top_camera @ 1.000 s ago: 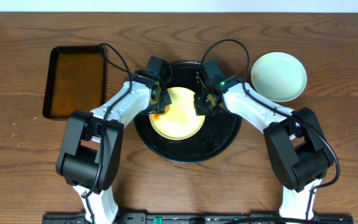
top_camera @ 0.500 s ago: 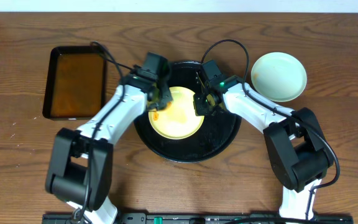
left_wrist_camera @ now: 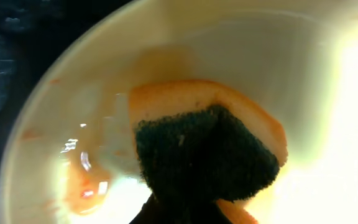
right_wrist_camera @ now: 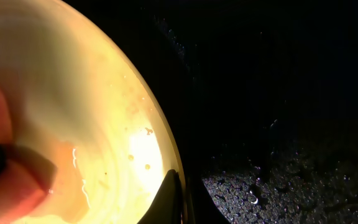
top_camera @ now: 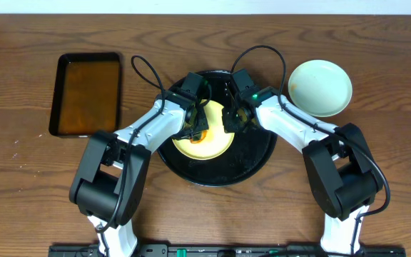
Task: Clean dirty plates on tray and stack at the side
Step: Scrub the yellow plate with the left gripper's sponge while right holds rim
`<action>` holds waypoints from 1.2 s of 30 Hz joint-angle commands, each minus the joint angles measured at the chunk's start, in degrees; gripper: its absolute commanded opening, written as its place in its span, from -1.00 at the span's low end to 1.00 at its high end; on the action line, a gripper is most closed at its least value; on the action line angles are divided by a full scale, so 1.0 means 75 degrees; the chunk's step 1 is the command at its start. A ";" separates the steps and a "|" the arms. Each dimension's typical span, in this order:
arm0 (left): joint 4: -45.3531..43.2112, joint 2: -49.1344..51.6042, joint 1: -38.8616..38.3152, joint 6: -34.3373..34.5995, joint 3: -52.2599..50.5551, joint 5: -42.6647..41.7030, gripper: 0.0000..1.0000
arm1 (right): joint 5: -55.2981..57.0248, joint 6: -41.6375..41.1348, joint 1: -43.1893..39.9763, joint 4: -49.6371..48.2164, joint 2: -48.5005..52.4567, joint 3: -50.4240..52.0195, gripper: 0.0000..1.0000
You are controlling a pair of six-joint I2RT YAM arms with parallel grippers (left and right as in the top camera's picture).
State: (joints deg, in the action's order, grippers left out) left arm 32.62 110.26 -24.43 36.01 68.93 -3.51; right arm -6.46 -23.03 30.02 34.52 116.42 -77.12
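While the wooden counter (top_camera: 34, 178) carries everything, the biggest item on it is the round glossy black tray (top_camera: 252, 160), which sits at the centre between the two arms. Both arms reach inward over it from the near edge. To the far left, well apart from the round one, lies an empty rectangular tray (top_camera: 88, 56) with a brown bottom. At the upper right, just beside the round tray's rim and off it, rests a pale mint-blue plate (top_camera: 320, 87) with a small orange-yellow smear; whether another plate lies under it I cannot tell.

Inside the round tray, toward its upper left part, lies the pale yellow plate (top_camera: 216, 143). Its surface is wet, with an orange sauce smear (left_wrist_camera: 82, 186) pooled near its rim in the left wrist view (left_wrist_camera: 278, 50) and a similar orange film in the right wrist view (right_wrist_camera: 73, 93).

Over the plate's left half, the left pincer (top_camera: 193, 125) is clamped on a sponge (top_camera: 195, 130), orange with a dark green scouring face (left_wrist_camera: 210, 149), which is pressed against the plate's inner surface. The right pincer (top_camera: 232, 118) is closed on the yellow plate's right rim, with one dark fingertip (right_wrist_camera: 169, 199) showing right against that edge and water droplets on the black tray beside it.
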 commanded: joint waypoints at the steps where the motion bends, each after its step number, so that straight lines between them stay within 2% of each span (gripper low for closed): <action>1: 0.0364 0.0245 0.0152 -0.0090 -0.0114 0.1614 -0.85 | 0.0487 -0.0015 -0.0041 0.0140 0.0268 0.0157 -0.97; 6: 0.0443 0.0227 0.0149 -0.0866 -0.0073 0.2964 -0.85 | 0.0484 -0.0015 -0.0041 0.0140 0.0271 0.0157 -0.97; 9: 0.0446 0.0198 0.0149 -0.1291 0.0073 0.3346 -0.84 | 0.0487 -0.0015 -0.0041 0.0140 0.0271 0.0157 -0.97; 13: 0.0458 -0.0055 0.0146 -0.1996 0.0309 0.3421 -0.85 | 0.0487 -0.0015 -0.0041 0.0143 0.0271 0.0157 -0.97; 21: 0.0332 -0.1314 0.0146 -0.2014 0.0329 0.3398 -0.85 | 0.0490 -0.0015 -0.0041 0.0140 0.0271 0.0157 -0.97; 24: 0.0303 -0.1478 0.0149 -0.1839 0.0329 0.2804 -0.85 | 0.0490 -0.0015 -0.0041 0.0137 0.0271 0.0157 -0.98; 31: 0.0154 -0.0868 0.0117 -0.1122 0.0099 0.0230 -0.85 | 0.0490 -0.0015 -0.0041 0.0137 0.0271 0.0157 -0.97; 36: 0.0277 -0.0233 0.0117 -0.1070 0.0038 0.0000 -0.85 | 0.0490 -0.0015 -0.0041 0.0143 0.0271 0.0157 -0.98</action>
State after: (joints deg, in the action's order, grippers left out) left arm 34.09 106.00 -23.46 26.41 70.13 0.43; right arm -6.61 -23.05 30.02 34.63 116.42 -77.12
